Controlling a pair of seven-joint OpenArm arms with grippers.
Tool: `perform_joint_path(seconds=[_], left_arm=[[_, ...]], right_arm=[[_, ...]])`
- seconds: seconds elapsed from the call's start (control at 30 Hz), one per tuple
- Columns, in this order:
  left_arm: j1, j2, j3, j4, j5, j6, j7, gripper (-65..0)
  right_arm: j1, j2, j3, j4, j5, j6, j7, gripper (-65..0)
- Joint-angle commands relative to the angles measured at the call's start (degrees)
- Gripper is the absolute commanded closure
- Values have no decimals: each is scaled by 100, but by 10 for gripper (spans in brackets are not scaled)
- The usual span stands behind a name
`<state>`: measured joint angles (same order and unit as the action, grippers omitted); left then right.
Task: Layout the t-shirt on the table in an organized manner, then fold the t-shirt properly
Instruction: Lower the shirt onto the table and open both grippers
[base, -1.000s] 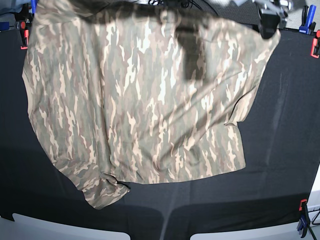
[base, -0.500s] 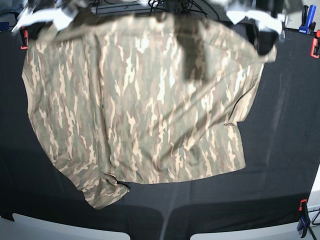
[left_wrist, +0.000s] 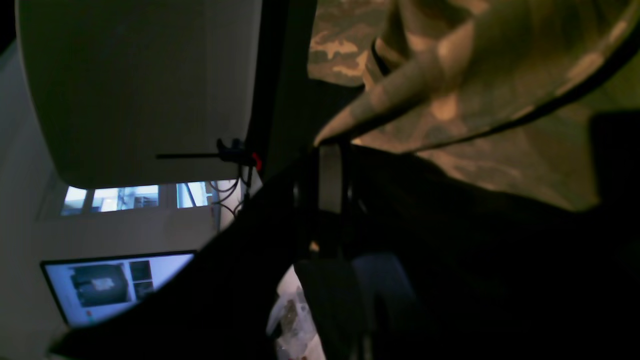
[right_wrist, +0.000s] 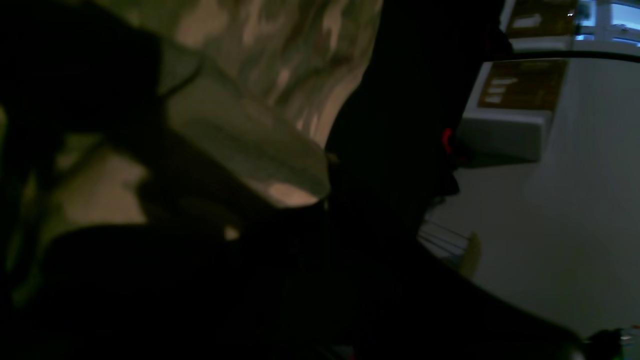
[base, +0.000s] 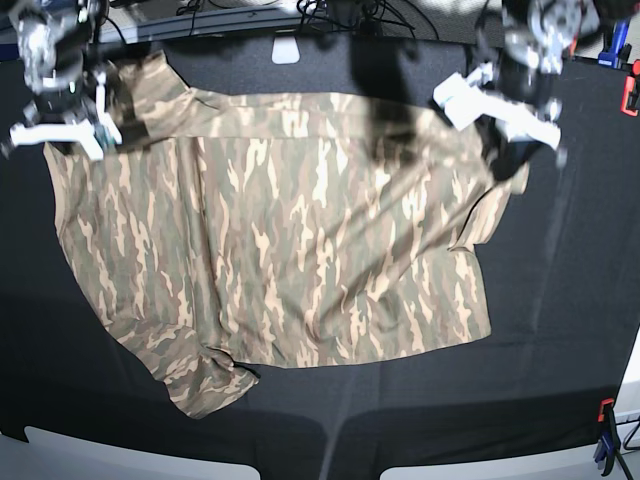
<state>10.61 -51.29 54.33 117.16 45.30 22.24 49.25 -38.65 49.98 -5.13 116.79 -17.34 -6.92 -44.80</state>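
- The camouflage t-shirt (base: 280, 250) lies spread across the black table (base: 570, 300), filling the middle of the base view.
- Left gripper (base: 508, 150), upper right of that view, is clamped on the shirt's far right corner, fabric bunched between its fingers.
- Right gripper (base: 100, 120), upper left, pinches the far left corner the same way.

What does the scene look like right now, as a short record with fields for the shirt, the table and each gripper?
t-shirt: camouflage, spread on the table, far edge lifted at both corners, near-left sleeve bunched
table: black cloth, clamps at its edges
left gripper: jaws shut on the t-shirt's far corner, on the base view's right
right gripper: jaws shut on the t-shirt's far corner, on the base view's left
fold: not yet made
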Motion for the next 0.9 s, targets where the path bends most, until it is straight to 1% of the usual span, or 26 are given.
perform_joint_path(seconds=[0.0, 0.1, 0.23, 0.27, 0.37, 0.43, 0.57, 0.73, 0.8, 0.87], left_arm=[[-131, -76, -28, 105, 20, 90, -118, 0], [-337, -13, -28, 103, -195, 85, -166, 0], [-431, 170, -28, 90, -254, 90, -251, 0], [-428, 229, -28, 90, -289, 90, -249, 0], [-426, 372, -28, 87, -407, 90, -243, 0], [-428, 398, -28, 87, -402, 87, -267, 0], [-428, 396, -37, 48, -404, 90, -267, 0], [-428, 398, -37, -190, -404, 92, -275, 0], [-431, 398, -39, -363, -404, 92, -380, 0], [-446, 426, -39, -564, -400, 92, -487, 0]], right_arm=[[168, 90, 57, 83, -31, -28, 70, 0], [590, -33, 57, 81, 160, 66, 94, 0], [1093, -323, 57, 55, 509, 354, 232, 0], [1207, -404, 57, 44, 570, 380, 264, 0], [1519, -634, 57, -76, 584, 479, 352, 0], [1751, -750, 57, -229, 584, 483, 369, 0], [2199, -848, 57, -702, 595, 492, 369, 0], [2752, -855, 57, -1384, 1008, 750, 372, 0], [2970, -855, 57, -1659, 1185, 824, 372, 0], [3165, -855, 57, -1908, 1226, 870, 372, 0]])
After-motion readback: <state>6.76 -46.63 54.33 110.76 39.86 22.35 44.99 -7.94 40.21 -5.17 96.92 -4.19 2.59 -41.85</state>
